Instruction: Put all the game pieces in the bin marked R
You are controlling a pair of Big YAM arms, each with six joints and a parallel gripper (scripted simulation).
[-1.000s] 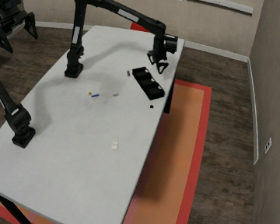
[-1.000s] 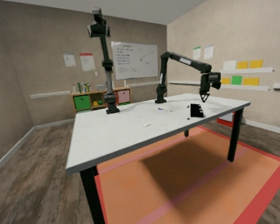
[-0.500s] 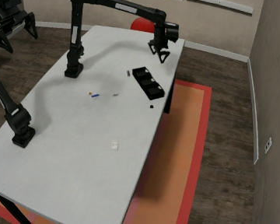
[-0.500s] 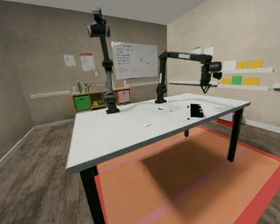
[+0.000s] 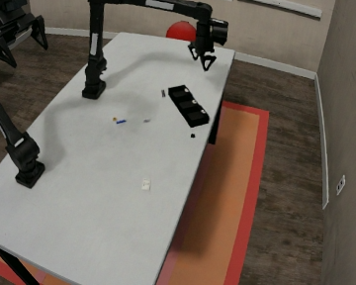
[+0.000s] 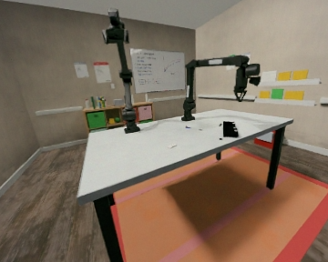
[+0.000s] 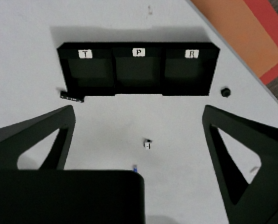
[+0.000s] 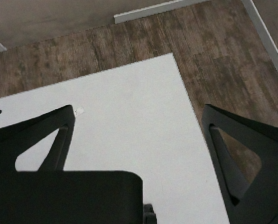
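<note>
A row of three joined black bins point(image 5: 199, 122) point(image 7: 165, 51) is marked T, P and R; their interiors look dark and empty. A dark strip with light marks point(image 5: 163, 93) point(image 7: 71, 96) lies by the T end. A small black piece point(image 5: 193, 136) point(image 7: 225, 92) lies beyond the R end. A small grey-white piece point(image 5: 146, 120) point(image 7: 147, 144), a blue piece point(image 5: 121, 122) point(image 7: 135, 169) and a tiny orange piece point(image 5: 114, 119) lie nearer the arm bases. A white piece point(image 5: 145, 184) point(image 6: 172, 146) lies apart. My left gripper point(image 5: 201, 64) point(image 7: 138, 112) is open and empty, high above the table. My right gripper point(image 5: 30, 56) point(image 8: 138, 111) is open, raised, empty.
The bins stand close to the long edge of the table point(image 5: 102, 218) point(image 6: 126, 164), above the orange rug point(image 5: 240, 148). Both arm bases stand along the opposite long edge. A red ball point(image 5: 180, 30) shows behind the far end of the table.
</note>
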